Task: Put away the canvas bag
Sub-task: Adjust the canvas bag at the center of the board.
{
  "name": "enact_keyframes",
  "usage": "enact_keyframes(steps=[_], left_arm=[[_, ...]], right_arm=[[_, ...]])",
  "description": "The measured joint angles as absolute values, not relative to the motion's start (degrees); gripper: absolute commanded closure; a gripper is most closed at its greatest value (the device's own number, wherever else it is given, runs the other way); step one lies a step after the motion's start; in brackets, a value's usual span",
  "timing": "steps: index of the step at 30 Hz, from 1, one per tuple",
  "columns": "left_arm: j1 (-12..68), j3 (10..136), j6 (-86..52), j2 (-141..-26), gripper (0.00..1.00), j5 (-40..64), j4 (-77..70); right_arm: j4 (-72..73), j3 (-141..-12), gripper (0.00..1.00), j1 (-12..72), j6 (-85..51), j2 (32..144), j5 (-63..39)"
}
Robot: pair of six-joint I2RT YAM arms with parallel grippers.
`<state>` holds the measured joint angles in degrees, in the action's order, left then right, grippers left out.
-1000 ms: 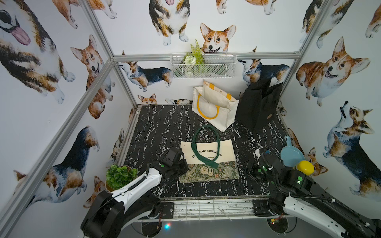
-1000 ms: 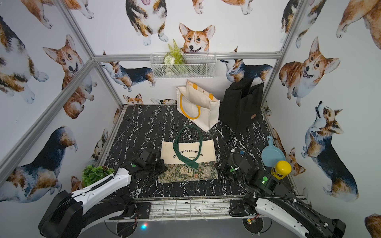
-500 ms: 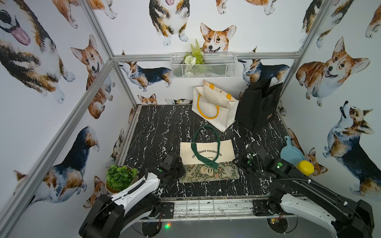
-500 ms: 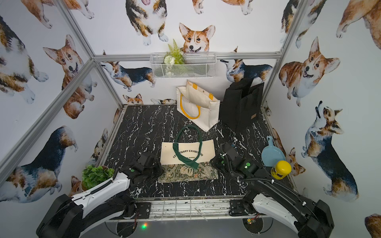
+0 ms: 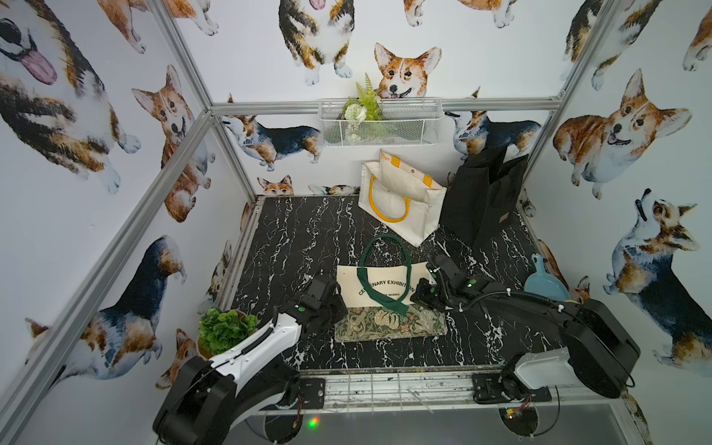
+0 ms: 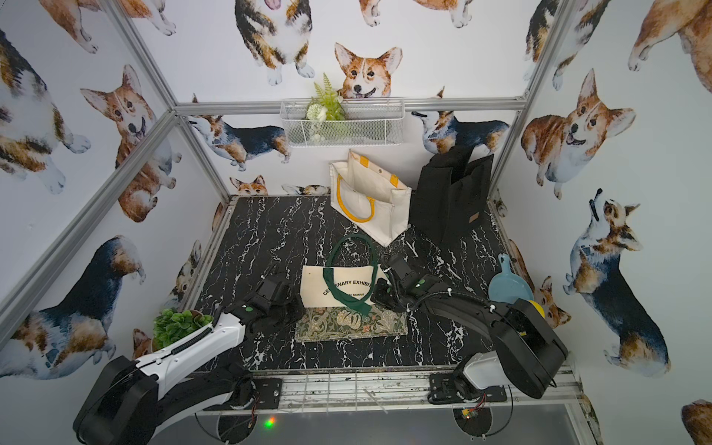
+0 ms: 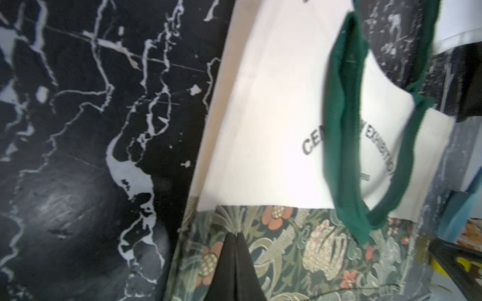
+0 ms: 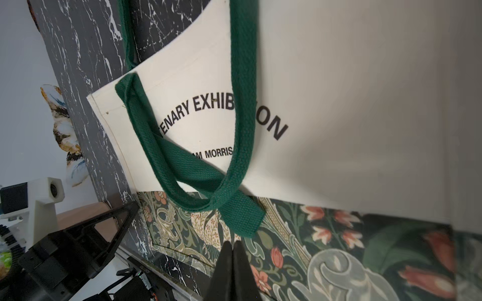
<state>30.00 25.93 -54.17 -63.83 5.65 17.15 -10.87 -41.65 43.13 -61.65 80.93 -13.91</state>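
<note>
The canvas bag (image 5: 381, 283) (image 6: 346, 283) lies flat mid-table: cream upper part with black lettering, floral lower part, green handles (image 5: 381, 246) looped across and behind it. My left gripper (image 5: 339, 308) (image 6: 298, 308) sits at the bag's left edge. In the left wrist view its jaws (image 7: 236, 235) are shut, with the floral cloth (image 7: 300, 247) flat beneath the tips. My right gripper (image 5: 418, 298) (image 6: 375, 296) is over the right part of the bag. In the right wrist view it (image 8: 232, 243) is shut above the floral cloth (image 8: 326, 247).
A white tote with yellow handles (image 5: 400, 200) and a black bag (image 5: 481, 200) stand at the back. A wire basket (image 5: 377, 123) hangs on the rear wall. A potted plant (image 5: 225, 331) sits front left, a blue dustpan (image 5: 545, 285) on the right.
My right arm has swung in from the right over the right part of the bag and its jaws have closed. The left gripper has stayed shut at the left edge.
</note>
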Motion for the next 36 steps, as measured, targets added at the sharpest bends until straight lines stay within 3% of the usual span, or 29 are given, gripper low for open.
enact_keyframes(steps=[17, 25, 29, 30, 34, 36], left_arm=[[29.91, 21.39, -53.54, -65.60, 1.00, 6.20, 8.82], [29.91, 20.82, -53.45, -63.94, 1.00, 6.17, 9.69], [29.80, 20.82, -53.28, -61.98, 1.00, 6.11, 12.34], [29.74, 20.99, -53.08, -61.36, 0.98, 6.13, 13.41], [29.63, 21.78, -52.47, -58.39, 0.52, 6.22, 16.49], [29.47, 22.28, -52.47, -57.25, 0.40, 6.35, 17.61]], right_arm=[[11.68, -38.06, 1.00, 41.43, -62.17, 94.98, -20.21], [6.26, -61.47, 1.00, 35.62, -60.14, 94.72, -24.25], [-1.41, -72.07, 0.92, 33.19, -55.02, 94.48, -24.75], [-4.08, -72.82, 0.87, 32.95, -53.49, 94.30, -25.23], [-15.22, -66.52, 0.69, 31.75, -47.94, 89.38, -25.17], [-19.97, -62.96, 0.63, 31.38, -45.91, 86.83, -23.79]])
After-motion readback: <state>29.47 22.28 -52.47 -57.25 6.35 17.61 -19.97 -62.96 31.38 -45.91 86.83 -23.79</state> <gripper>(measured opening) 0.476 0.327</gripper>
